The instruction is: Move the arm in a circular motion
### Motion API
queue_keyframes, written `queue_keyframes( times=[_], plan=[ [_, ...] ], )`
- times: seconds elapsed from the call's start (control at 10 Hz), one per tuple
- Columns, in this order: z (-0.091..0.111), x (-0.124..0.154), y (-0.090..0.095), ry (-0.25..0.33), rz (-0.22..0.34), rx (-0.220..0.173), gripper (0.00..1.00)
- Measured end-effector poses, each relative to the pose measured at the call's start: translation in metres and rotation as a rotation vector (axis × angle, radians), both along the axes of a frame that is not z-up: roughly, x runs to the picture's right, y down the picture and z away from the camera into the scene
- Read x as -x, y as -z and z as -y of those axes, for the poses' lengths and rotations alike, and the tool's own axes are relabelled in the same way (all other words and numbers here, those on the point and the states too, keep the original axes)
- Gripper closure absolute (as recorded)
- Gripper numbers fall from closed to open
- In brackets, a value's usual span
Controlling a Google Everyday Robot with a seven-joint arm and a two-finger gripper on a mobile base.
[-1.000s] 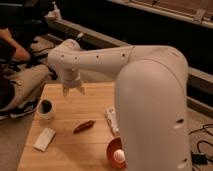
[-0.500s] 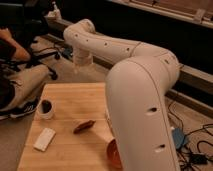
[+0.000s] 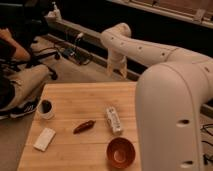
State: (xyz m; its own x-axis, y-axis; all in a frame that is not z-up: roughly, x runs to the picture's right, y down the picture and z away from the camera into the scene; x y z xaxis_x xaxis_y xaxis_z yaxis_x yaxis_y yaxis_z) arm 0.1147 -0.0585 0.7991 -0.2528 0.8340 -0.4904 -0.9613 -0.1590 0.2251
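The cream-white arm (image 3: 170, 90) fills the right side of the camera view, its thick tubular segments dotted with small dark screw holes. It reaches up and left to a bent joint near the top centre. From there the short white gripper (image 3: 116, 72) hangs down, above and beyond the far edge of the wooden table (image 3: 75, 100). The gripper holds nothing that I can see.
On the table lie a white cup with dark contents (image 3: 45, 108), a white flat packet (image 3: 44, 138), a reddish-brown chili-like object (image 3: 84, 126), a white wrapped bar (image 3: 114, 120) and an orange bowl (image 3: 120, 152). A seated person (image 3: 12, 75) is at the left.
The arm's joint and gripper have swung to the right and upward, from over the table's left far corner to beyond its far edge near the centre. The table objects have not moved.
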Motion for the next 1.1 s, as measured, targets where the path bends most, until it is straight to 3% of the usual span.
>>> queue_keyframes(
  times=[0.1, 0.2, 0.4, 0.5, 0.6, 0.8, 1.0, 1.1],
  plan=[
    [-0.032, -0.036, 0.015, -0.048, -0.063, 0.03, 0.35],
    [-0.071, -0.055, 0.033, -0.074, -0.105, 0.065, 0.35],
    [-0.139, -0.03, 0.06, -0.028, -0.074, 0.138, 0.35],
    [-0.168, 0.005, 0.072, 0.036, -0.007, 0.171, 0.35],
    [-0.184, 0.033, 0.08, 0.085, 0.048, 0.187, 0.35],
    [-0.207, 0.115, 0.099, 0.228, 0.221, 0.211, 0.35],
    [-0.209, 0.176, 0.108, 0.327, 0.354, 0.213, 0.35],
    [-0.199, 0.228, 0.11, 0.412, 0.462, 0.201, 0.35]
  ],
)
